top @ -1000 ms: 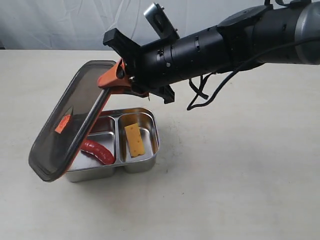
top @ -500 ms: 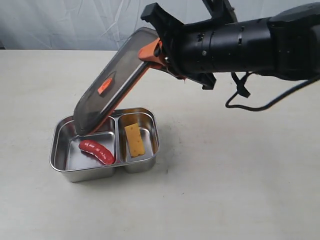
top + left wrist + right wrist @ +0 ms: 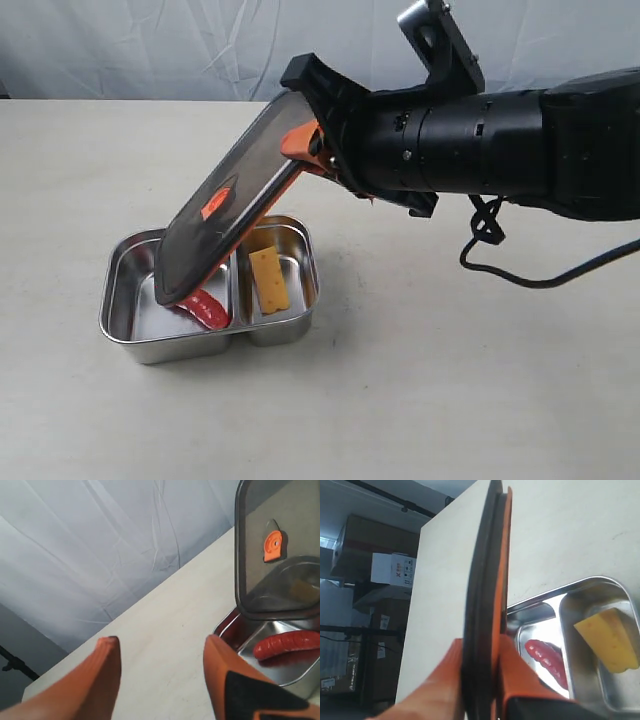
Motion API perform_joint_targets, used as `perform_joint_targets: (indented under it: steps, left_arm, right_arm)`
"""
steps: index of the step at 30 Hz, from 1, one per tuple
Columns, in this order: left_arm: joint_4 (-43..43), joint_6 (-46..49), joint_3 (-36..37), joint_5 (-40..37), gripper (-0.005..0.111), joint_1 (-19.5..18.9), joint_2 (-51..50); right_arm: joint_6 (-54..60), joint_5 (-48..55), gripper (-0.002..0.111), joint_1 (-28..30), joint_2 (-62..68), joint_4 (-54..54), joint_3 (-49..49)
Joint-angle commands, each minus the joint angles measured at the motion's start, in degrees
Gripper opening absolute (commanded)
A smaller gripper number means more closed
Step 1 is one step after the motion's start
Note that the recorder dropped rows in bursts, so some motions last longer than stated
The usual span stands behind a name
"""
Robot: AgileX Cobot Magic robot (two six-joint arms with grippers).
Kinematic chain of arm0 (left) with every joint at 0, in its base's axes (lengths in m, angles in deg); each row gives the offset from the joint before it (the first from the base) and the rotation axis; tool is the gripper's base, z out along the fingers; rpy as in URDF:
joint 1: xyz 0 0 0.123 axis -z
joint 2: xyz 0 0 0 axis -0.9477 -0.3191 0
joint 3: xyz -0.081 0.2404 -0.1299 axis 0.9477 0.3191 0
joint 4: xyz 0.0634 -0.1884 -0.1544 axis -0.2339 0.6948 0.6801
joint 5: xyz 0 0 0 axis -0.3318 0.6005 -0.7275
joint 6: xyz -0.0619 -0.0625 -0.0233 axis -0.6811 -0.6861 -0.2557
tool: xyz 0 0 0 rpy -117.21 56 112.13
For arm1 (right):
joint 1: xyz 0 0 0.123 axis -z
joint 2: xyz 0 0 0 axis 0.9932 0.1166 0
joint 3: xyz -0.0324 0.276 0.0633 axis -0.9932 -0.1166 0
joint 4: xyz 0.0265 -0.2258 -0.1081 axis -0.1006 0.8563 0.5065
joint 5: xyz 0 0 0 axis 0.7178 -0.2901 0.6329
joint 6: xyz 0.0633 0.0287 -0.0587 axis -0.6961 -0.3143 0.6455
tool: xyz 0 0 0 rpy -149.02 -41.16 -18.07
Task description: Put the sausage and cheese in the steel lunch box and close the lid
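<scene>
Right gripper (image 3: pixel 305 150), clamped on upper edge of lid (image 3: pixel 235 215): lid steeply tilted, long axis sloping down toward box (image 3: pixel 115 300), low end over sausage (image 3: pixel 207 308) compartment.

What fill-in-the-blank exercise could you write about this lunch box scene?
1. The jaws of the right arm are shut on the ____, tilted over the lunch box.
2. In the exterior view, the sausage lies in the compartment to the ____ of the cheese.
3. The jaws of the left arm stand ____, holding nothing.
Missing words: lid; left; open.
</scene>
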Motion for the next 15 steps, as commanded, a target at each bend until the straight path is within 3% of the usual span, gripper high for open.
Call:
perform_joint_targets:
  steps: [1, 6, 15]
  left_arm:
    - [0.6, -5.7, -0.3, 1.3, 0.049, 0.5, 0.4]
    - [3.6, -10.0, -0.3, 1.6, 0.049, 0.5, 0.4]
    - [9.2, -10.6, -0.3, 3.4, 0.049, 0.5, 0.4]
  right_arm:
    - [0.6, -0.3, -0.001, -1.3, -1.5, -0.5, 0.0]
    - [-2.7, -1.2, -0.001, -1.6, -4.1, -0.5, 1.3]
    - [9.8, -1.2, -0.001, -4.3, -6.4, 1.4, 6.6]
